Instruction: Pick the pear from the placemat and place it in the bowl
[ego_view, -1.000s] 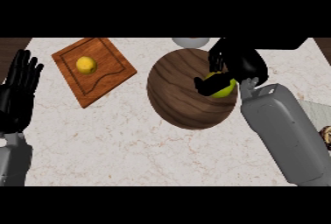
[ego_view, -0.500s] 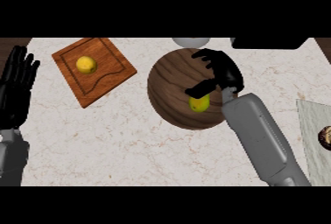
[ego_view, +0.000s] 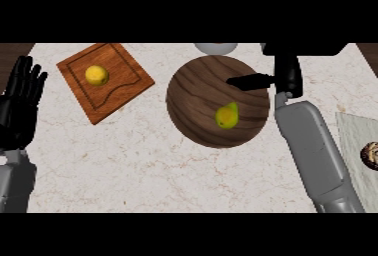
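The yellow-green pear (ego_view: 227, 115) lies free inside the dark wooden bowl (ego_view: 193, 90), right of its middle. My right hand (ego_view: 284, 77) hovers at the bowl's upper right rim, open, with straight fingers and the thumb pointing left over the bowl; it holds nothing. A pale placemat (ego_view: 358, 137) shows at the right edge, partly hidden by my right forearm. At the left edge my left hand (ego_view: 18, 105) rests open, fingers up.
A wooden cutting board (ego_view: 122, 87) with a yellow lemon (ego_view: 97, 75) on it lies at the upper left. A grey round object (ego_view: 215, 47) sits behind the bowl. A brown round item (ego_view: 370, 156) lies on the placemat. A dark object (ego_view: 306, 48) stands at the back right.
My right hand has let go of the pear, opened and drawn back to the right and up. The pear now lies in the bowl. The left hand has not moved.
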